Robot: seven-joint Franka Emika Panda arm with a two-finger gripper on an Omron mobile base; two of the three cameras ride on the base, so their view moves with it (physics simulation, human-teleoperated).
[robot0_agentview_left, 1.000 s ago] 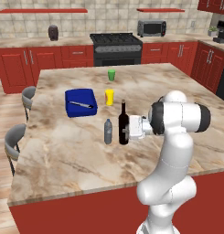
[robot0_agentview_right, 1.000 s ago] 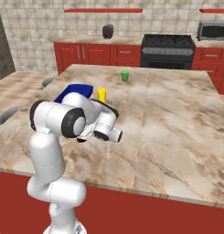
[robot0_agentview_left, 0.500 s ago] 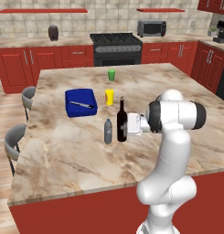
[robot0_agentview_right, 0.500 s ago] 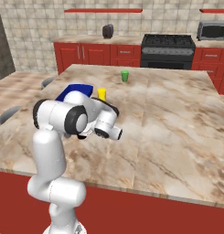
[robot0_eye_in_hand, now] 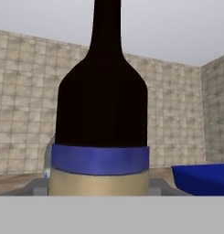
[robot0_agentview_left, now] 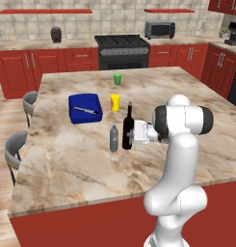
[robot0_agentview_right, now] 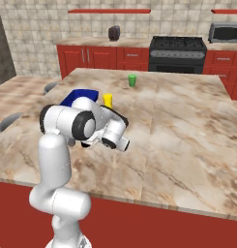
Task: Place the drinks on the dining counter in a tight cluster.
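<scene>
Two drinks stand upright and close together on your veined marble dining counter [robot0_agentview_left: 81, 159]: a dark glass wine bottle [robot0_agentview_left: 128, 130] and a small grey plastic bottle [robot0_agentview_left: 113, 139]. Your gripper [robot0_agentview_left: 137, 134] is clamped on the wine bottle's round, tan-labelled body.

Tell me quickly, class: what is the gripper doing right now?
Gripper: closed on the wine bottle, which stands upright on the dining counter beside the grey plastic bottle.

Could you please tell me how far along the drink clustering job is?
Done: the wine bottle stands beside the grey bottle on the island. In hand: the claw grips the wine bottle. Left: letting go; I can't spot the can.
</scene>
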